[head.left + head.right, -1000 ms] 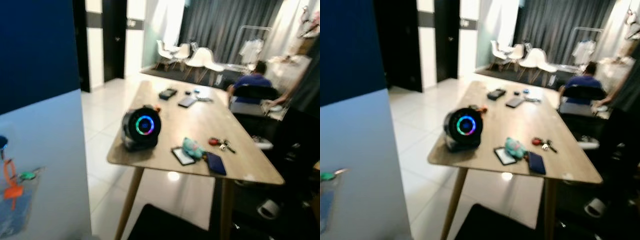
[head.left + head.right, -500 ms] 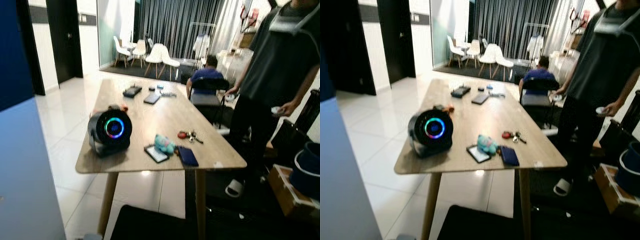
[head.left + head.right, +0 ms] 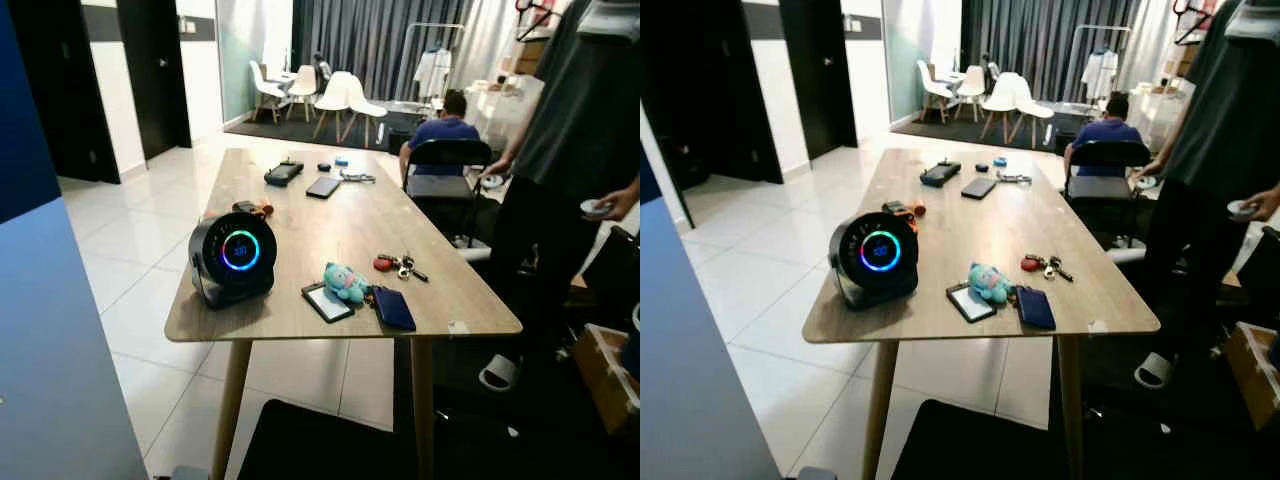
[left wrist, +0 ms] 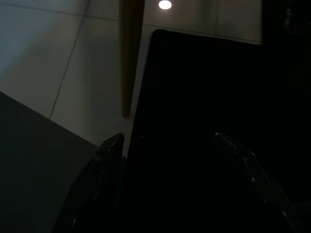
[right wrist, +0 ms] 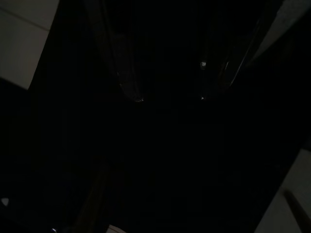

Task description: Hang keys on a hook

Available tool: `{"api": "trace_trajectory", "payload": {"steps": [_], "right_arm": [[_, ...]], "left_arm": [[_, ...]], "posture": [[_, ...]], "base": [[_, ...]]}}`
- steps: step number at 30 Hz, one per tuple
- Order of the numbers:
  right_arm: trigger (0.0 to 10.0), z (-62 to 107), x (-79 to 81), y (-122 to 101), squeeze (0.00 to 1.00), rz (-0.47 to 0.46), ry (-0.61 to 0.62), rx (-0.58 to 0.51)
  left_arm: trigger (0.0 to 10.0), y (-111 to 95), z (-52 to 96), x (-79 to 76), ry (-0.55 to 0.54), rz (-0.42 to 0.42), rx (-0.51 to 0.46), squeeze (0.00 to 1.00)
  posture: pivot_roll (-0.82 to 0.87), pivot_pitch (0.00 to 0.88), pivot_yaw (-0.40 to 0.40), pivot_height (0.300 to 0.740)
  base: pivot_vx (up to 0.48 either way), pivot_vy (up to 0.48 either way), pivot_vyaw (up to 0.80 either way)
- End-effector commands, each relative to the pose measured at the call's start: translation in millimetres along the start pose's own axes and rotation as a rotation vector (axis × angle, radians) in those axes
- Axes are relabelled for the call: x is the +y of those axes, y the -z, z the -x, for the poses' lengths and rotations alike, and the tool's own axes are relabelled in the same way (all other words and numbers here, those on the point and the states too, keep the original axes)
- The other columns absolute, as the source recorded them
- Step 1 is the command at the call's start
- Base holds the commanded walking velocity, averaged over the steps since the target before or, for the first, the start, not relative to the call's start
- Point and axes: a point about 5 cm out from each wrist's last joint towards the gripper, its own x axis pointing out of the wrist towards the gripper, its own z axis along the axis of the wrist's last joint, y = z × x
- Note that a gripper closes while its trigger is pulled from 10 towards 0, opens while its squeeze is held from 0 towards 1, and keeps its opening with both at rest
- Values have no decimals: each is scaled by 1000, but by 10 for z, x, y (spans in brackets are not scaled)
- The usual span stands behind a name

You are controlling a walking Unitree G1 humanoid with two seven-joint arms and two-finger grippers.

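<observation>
Nothing here can be read for certain. The round black speaker (image 3: 233,258) on the wooden table (image 3: 350,235) has a glowing ring with small lit characters at its centre, too small to make out. No label or brand is legible on anything else on the table.

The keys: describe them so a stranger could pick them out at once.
Start at the long wooden table and go to its near end, on the side where a person stands. The keys lie flat there, just beyond the teal plush toy and dark blue wallet. They are the only metal bunch, with a red tag.
</observation>
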Motion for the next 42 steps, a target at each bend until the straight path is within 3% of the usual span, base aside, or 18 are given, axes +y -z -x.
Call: {"api": "trace_trajectory", "payload": {"steps": [1, 8, 24, 30, 42], "right_arm": [[10000, 14, -5, 42, 0, 11, -1, 12], [10000, 23, -7, 69, 0, 14, 1, 22], [10000, 26, 9, 80, 0, 12, -3, 24], [10000, 40, -102, 87, 0, -3, 37, 17], [10000, 53, -123, 128, 0, -1, 42, 36]], "left_arm": [[10000, 15, 3, -40, 15, -10, 4, 0], [10000, 19, 5, -36, 20, -21, 7, 0], [10000, 25, 3, -28, 46, -43, 21, 0], [10000, -14, -14, -59, 70, -64, 4, 0], [10000, 8, -27, -95, 50, -23, 29, 0]], "posture": [[50, 25, -37, 740], [50, 19, -31, 740], [55, 14, -23, 740], [51, 21, -20, 740], [51, 28, -26, 740]], "base": [[0, -465, 0], [0, -443, 0], [0, 0, 0], [0, 0, 0], [0, 0, 0]]}}
